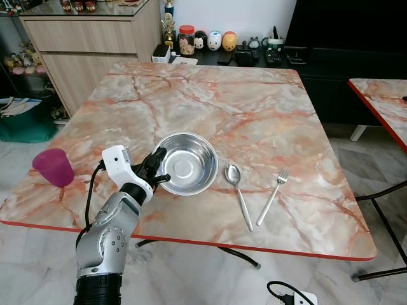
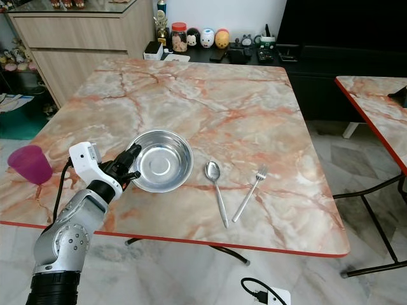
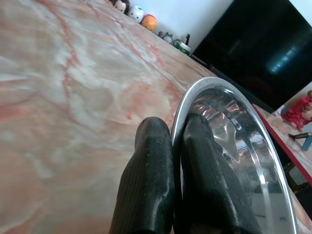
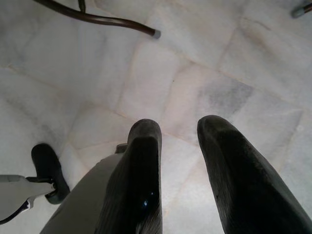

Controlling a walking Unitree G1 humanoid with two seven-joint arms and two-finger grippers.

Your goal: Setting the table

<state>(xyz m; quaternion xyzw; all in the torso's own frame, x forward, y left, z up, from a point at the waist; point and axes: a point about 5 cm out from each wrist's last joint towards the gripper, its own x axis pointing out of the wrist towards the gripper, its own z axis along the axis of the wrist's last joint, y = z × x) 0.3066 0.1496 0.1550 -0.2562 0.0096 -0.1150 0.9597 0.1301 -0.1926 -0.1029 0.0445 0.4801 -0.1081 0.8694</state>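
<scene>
Left eye view | left tool (image 1: 159,170) pinches bowl (image 1: 187,163) rim | spoon (image 1: 238,194), fork (image 1: 274,194) beside | cup (image 1: 53,167) left

The left arm (image 1: 108,238) is a chunky silver metal shell with a few small dark screws dotted around the elbow housing, and it turns into a black ribbed sleeve lower down. There's a white boxy camera module (image 1: 116,162) bolted at the wrist, and a thin black cable (image 1: 91,194) loops from it back along the forearm. The left gripper (image 1: 156,169) is all black, and its fingers (image 3: 151,180) are long and rounded with a fine grippy texture. The right gripper (image 4: 178,146) has the same kind of fingers (image 4: 139,180), smooth, glossy black with blunt tips.
</scene>
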